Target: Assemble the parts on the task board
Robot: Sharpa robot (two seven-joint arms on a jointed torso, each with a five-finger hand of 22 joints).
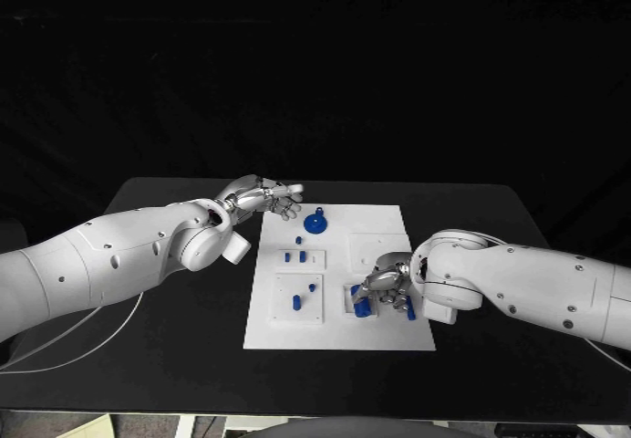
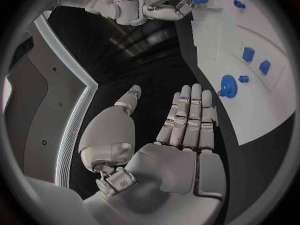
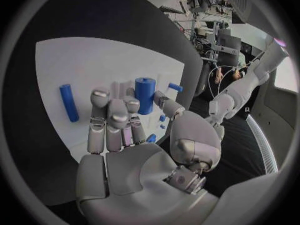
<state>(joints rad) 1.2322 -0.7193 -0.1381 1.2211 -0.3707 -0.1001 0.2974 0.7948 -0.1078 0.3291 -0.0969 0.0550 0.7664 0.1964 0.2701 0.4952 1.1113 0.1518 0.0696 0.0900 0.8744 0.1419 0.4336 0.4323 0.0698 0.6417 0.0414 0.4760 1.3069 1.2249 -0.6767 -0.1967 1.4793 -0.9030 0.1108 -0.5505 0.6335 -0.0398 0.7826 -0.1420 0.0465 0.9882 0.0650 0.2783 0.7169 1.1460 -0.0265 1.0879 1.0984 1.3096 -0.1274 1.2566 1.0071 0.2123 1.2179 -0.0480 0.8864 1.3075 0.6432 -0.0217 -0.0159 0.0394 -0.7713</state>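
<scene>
Right hand [image 1: 386, 281] works low on white task board [image 1: 381, 224].
Its fingers curl around a blue cylinder [image 3: 144, 95], contact unclear; left hand [image 1: 259, 198], fingers straight & empty, near blue gear [image 1: 315, 222].

Head camera high above task board [image 1: 339, 274], wrist cameras close behind each robot hand, all sharing board

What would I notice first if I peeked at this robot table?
Probably the white task board in the middle of the black table, dotted with small blue parts like the round blue gear near its far end. Next, the right hand hovers by a blue cylinder at the near corner, while the left hand hangs open beside the far-left edge.
</scene>
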